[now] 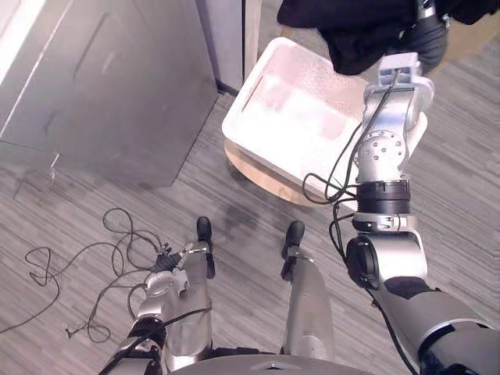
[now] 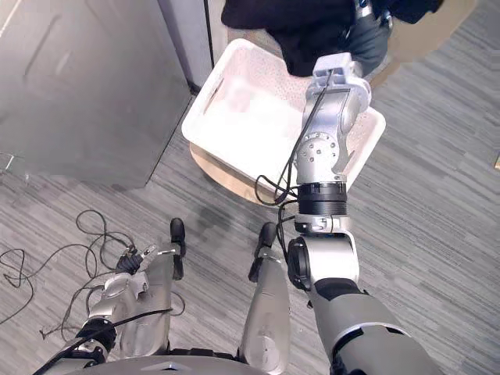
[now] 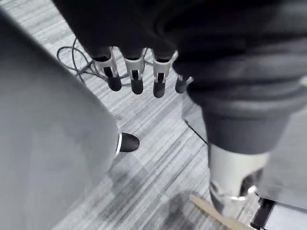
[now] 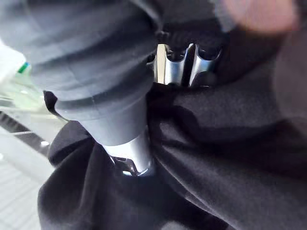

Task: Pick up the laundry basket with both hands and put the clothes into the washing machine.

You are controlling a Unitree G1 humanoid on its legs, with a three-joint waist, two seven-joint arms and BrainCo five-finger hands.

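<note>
Black garment (image 1: pixel 367 31), bunched and hanging in folds, is held up at the far edge of my head views, over the far corner of the white laundry basket (image 1: pixel 234 125). My right arm is stretched forward across the basket, and its right hand (image 1: pixel 428 39) is buried in the cloth. In the right wrist view, the silver fingers (image 4: pixel 169 67) curl into the dark fabric and the thumb presses in from the other side, so this hand is clamped on the garment, which lies in folds all round it. The basket is a rectangular tub with a raised rim. It stands on a round, pale wooden stand (image 1: pixel 266 183), whose edge shows below the basket's near side. It lies at an angle to me, with one short side turned toward the grey metal cabinet (image 1: pixel 101 86) on my left. The cabinet stands just beside the basket's far left corner, and I cannot tell whether the two touch. My left hand (image 3: pixel 135 72) hangs low at my side, well apart from the basket. Its fingers are straight and relaxed in a row, with the dark tips pointing down at the grey striped floor (image 1: pixel 78 219), and they hold nothing.
</note>
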